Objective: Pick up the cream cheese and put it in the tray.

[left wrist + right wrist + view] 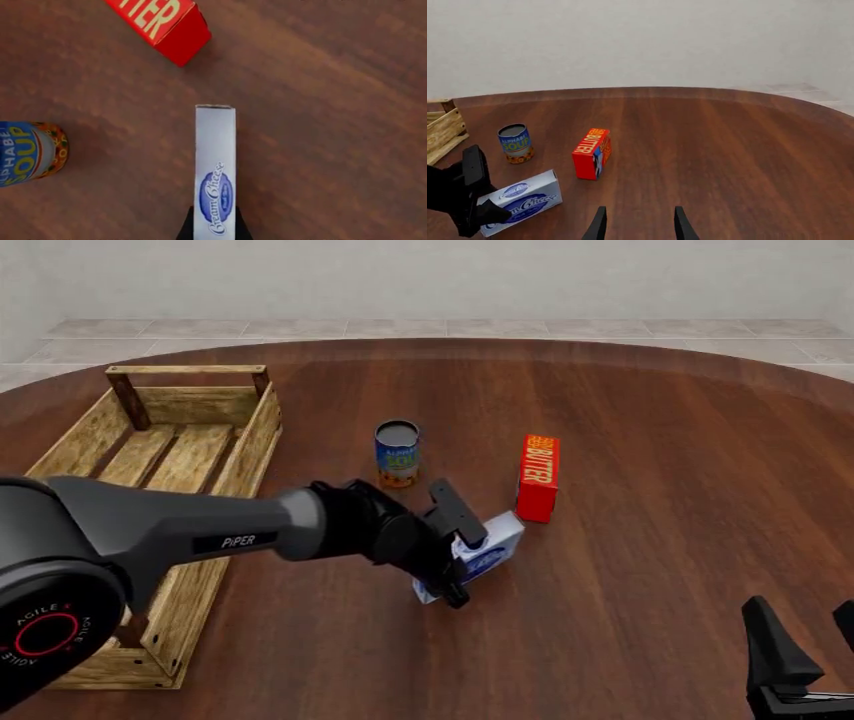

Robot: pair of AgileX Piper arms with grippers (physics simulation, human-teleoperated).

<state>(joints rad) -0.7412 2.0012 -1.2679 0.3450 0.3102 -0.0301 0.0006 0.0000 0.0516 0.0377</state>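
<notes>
The cream cheese (491, 540) is a white-and-light-blue box with a dark blue oval logo, tilted at mid-table. My left gripper (467, 565) is shut on it, one finger against each long side. In the left wrist view the cream cheese (215, 150) runs out from between the fingers of the left gripper (215, 231). From the right wrist view, the cream cheese (527, 197) sits in the left gripper (484, 192). The tray (254, 440), a light-wood slatted crate, stands at the left. My right gripper (805, 640) hangs open at the near right, holding nothing.
A red butter box (538, 475) stands on edge just right of the cream cheese. A blue soup can (396, 453) stands upright behind it, between the box and the tray. The table's round edge curves along the far side.
</notes>
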